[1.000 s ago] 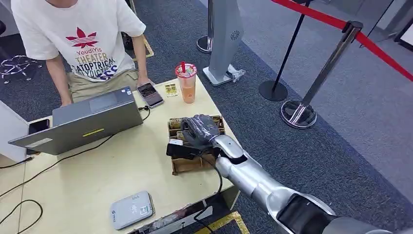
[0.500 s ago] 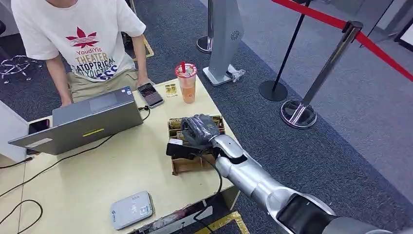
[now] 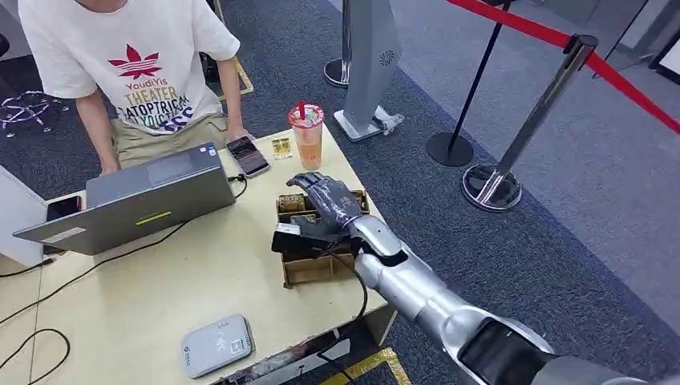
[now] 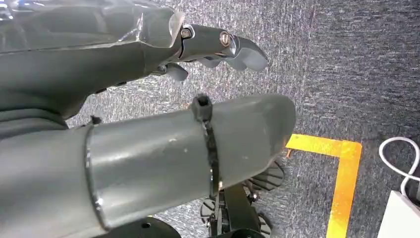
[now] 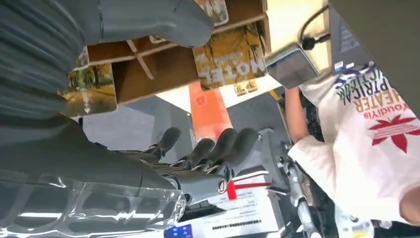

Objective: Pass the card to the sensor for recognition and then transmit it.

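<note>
Over the card box (image 3: 321, 241) at the table's right edge, your right hand (image 3: 327, 202) has lifted, fingers now spread and empty, no card gripped yet.

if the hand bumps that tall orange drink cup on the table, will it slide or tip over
Probably tip. The drink cup is tall and narrow, standing upright on a small base, so a knock near its lid would likely topple it. It looks only about half full, so it may still have some weight. The right hand is open beside it.
</note>
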Motion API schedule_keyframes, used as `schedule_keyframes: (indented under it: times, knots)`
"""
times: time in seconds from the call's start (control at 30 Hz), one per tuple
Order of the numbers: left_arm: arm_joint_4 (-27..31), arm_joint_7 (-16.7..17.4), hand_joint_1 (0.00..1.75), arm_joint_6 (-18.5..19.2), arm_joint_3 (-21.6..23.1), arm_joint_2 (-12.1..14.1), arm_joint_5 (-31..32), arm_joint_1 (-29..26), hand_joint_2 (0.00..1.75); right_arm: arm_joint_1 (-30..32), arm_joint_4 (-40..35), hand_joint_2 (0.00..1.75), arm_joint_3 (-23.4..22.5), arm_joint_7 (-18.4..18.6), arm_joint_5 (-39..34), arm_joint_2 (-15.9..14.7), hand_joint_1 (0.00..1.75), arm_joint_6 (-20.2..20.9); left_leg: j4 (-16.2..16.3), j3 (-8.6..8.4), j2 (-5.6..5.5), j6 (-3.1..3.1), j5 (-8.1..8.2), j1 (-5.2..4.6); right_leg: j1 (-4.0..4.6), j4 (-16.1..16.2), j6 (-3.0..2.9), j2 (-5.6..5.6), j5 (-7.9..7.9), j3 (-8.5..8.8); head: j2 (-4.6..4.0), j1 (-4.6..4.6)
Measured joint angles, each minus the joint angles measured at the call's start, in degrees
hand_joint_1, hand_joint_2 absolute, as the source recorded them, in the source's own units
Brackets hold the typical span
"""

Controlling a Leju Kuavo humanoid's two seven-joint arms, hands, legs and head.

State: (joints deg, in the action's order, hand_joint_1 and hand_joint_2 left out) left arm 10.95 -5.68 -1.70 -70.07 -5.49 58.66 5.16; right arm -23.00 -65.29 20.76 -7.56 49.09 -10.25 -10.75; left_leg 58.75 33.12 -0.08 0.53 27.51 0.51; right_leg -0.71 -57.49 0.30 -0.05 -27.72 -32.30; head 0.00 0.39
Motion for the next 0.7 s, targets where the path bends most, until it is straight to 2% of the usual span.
schedule_keyframes:
  times: [0.03, 0.07, 0.13, 0.2, 0.33, 0.4, 0.43, 0.47, 0.53, 0.7]
  knots:
    - [0.0, 0.0, 0.0, 0.0, 0.0, 0.0, 0.0, 0.0, 0.0, 0.0, -0.3, 1.75, 0.0, 0.0, 0.0, 0.0, 0.8, 0.0, 0.0, 0.0, 0.0, 0.0, 0.0, 0.0, 0.0, 0.0, 0.0, 0.0, 0.0, 0.0, 0.0, 0.0]
    - [0.0, 0.0, 0.0, 0.0, 0.0, 0.0, -0.1, 0.0, 0.0, 0.0, -0.7, 1.75, 0.0, 0.0, 0.0, 0.0, 0.98, 0.0, 0.0, 0.0, 0.0, 0.0, 0.0, 0.0, 0.0, 0.0, 0.0, 0.0, 0.0, 0.0, 0.0, 0.0]
    - [0.0, 0.0, 0.0, 0.0, 0.0, 0.0, -0.2, 0.0, 0.0, 0.0, -1.2, 1.75, 0.0, 0.0, 0.0, -0.1, 1.03, 0.1, 0.0, 0.01, 0.0, 0.0, 0.0, 0.0, 0.0, 0.0, 0.0, 0.0, 0.0, 0.0, 0.0, 0.0]
    - [0.0, 0.0, 0.0, 0.0, 0.0, 0.0, -0.3, 0.0, 0.0, 0.0, -1.7, 1.75, 0.2, 0.0, 0.0, -0.2, 1.26, 0.1, 0.0, 0.01, 0.0, 0.0, 0.0, 0.0, 0.0, 0.0, 0.0, 0.0, 0.0, 0.0, 0.0, 0.0]
    - [0.0, -0.1, 0.0, 0.0, 0.0, 0.0, -0.4, 0.0, 0.0, -0.1, -2.4, 1.75, 0.2, 0.0, 0.0, -0.3, 1.26, 0.2, 0.0, 0.01, -0.01, 0.0, 0.0, 0.0, 0.0, 0.0, 0.0, 0.0, 0.0, 0.0, 0.0, 0.0]
    - [0.0, -0.1, 0.0, 0.0, 0.0, 0.0, -0.5, 0.0, 0.0, -0.1, -2.6, 1.75, 0.3, 0.0, 0.0, -0.3, 1.15, 0.2, 0.0, 0.01, 0.0, 0.0, 0.0, 0.0, 0.0, 0.0, 0.0, 0.0, 0.0, 0.0, 0.0, 0.0]
    - [0.0, -0.1, 0.0, 0.0, 0.0, 0.0, -0.5, 0.0, 0.0, -0.1, -2.7, 1.75, 0.3, 0.0, 0.0, -0.3, 1.15, 0.3, 0.0, 0.02, 0.0, 0.0, 0.0, 0.0, 0.0, 0.0, 0.0, 0.0, 0.0, 0.0, 0.0, 0.0]
    - [0.0, -0.1, 0.0, 0.0, 0.0, 0.0, -0.5, 0.0, 0.0, -0.1, -2.8, 1.75, 0.3, 0.0, 0.0, -0.3, 1.06, 0.4, 0.0, 0.02, -0.01, 0.0, 0.0, 0.0, 0.0, 0.0, 0.0, 0.0, 0.0, 0.0, 0.0, 0.0]
    - [0.0, -0.2, 0.0, 0.0, 0.0, -0.1, -0.5, 0.0, 0.0, -0.1, -2.9, 1.75, 0.3, 0.0, 0.1, -0.4, 1.13, 0.4, 0.0, 0.02, -0.01, 0.0, 0.0, 0.0, 0.0, 0.0, 0.0, 0.0, 0.0, 0.0, 0.0, 0.0]
    - [0.0, -0.4, 0.0, 0.0, 0.0, -0.1, -0.5, 0.0, 0.0, -0.2, -3.0, 1.75, 0.5, 0.3, 0.1, -0.5, 1.06, 1.0, 0.0, 0.02, 0.0, 0.0, 0.0, 0.0, 0.0, 0.0, 0.0, 0.0, 0.0, 0.0, 0.0, 0.0]
